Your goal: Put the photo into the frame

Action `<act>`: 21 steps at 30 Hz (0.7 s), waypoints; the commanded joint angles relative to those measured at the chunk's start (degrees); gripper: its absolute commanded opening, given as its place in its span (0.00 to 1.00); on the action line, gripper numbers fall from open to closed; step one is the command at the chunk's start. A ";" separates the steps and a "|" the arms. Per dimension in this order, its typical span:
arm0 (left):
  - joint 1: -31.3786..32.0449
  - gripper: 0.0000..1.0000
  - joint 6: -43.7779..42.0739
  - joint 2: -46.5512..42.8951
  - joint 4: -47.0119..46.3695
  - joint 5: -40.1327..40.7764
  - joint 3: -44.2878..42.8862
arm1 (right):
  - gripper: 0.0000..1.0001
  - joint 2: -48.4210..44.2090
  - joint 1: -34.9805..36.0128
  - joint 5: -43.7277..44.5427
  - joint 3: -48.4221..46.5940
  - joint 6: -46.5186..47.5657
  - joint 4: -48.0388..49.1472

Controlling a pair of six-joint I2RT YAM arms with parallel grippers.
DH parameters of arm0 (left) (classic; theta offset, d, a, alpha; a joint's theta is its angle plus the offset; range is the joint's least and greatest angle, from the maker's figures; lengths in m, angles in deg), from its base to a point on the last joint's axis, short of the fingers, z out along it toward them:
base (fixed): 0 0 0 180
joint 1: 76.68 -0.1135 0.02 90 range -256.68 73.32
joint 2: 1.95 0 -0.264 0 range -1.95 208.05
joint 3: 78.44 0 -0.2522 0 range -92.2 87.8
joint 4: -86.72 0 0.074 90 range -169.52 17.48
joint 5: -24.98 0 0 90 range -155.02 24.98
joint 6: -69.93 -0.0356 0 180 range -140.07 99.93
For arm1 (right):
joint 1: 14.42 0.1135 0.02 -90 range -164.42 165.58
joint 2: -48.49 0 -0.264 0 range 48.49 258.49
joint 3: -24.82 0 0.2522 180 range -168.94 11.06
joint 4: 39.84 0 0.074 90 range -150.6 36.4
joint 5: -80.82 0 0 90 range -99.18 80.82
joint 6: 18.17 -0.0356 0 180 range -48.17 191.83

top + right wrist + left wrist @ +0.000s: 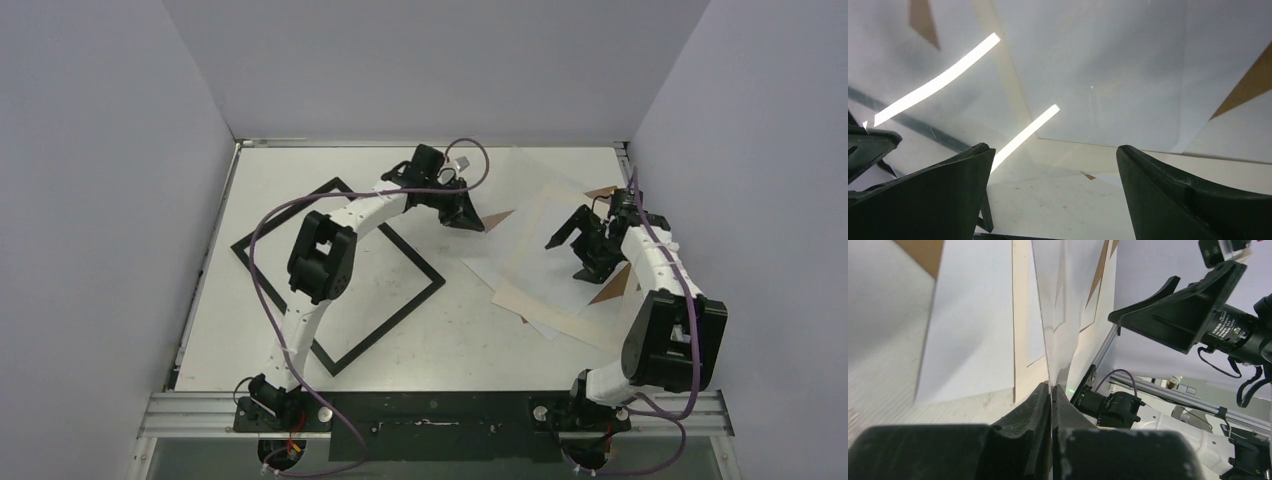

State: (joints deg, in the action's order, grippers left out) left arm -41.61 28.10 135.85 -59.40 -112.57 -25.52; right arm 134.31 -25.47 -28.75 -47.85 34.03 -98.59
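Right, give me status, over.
Left gripper shut on a thin pale sheet, printed side unseen. Right gripper open over the cream mat. Frame flat at left, unfilled.

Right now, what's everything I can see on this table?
frame: one, black, flat on the table's left, empty
mat: one, cream, in the pile on the right
cardboard: count unclear, brown, corners poking from under the pile
sheets: several, white, overlapping in the pile; no picture side shows
table: one, white
cables: two, purple, along the arms
arms: two, white and black, near edge
left gripper: one, black, shut on one sheet's edge
right gripper: one, black, open above the mat
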 commanded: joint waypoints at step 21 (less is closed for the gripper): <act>-10.26 0.00 -5.17 -12.74 31.04 0.46 -11.03 | 0.99 -11.74 58.65 46.38 -1.84 40.39 18.27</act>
State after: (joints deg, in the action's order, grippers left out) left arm -50.01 21.52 128.88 -29.66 -110.78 -36.49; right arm 120.59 27.18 4.75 -51.26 64.10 -85.00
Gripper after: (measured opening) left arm 0.009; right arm 0.989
